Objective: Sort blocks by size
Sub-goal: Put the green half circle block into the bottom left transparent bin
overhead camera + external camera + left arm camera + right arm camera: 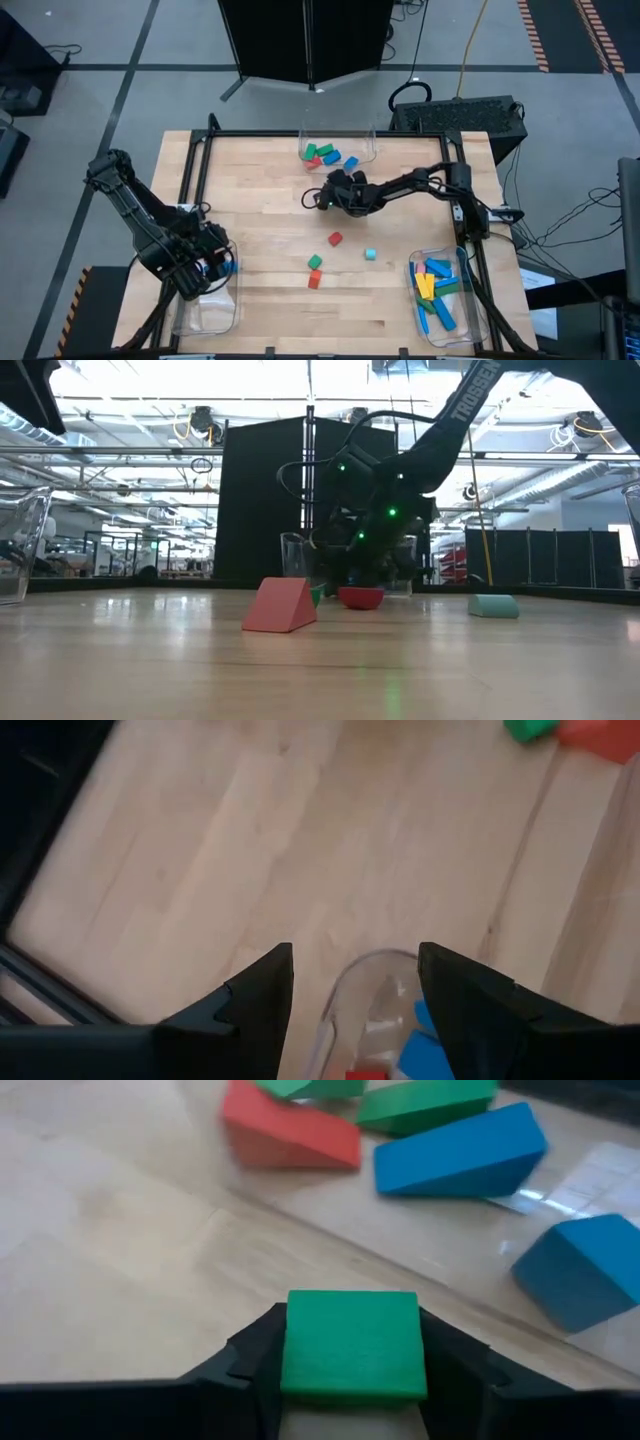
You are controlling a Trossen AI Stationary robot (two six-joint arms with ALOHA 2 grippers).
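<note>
On wooden table (270, 180), green block (351, 1343) sits between right gripper (350, 1365) jaws.

light: bright, overhead | glare: ceiling lights, low view | blur: wrist views soft

The high view looks straight down from well above, taking in the whole counter (270, 200) and floor around it. The low view sits at counter height on the near edge, facing level across the wood toward the room behind; it shares with the high view the loose red block (280, 605) mid-counter. The left wrist view hangs close over a clear bin (370, 1010) near the near left corner, facing down. The right wrist view lies very close to the surface, facing the bin (560, 1190) at the far edge.
</note>
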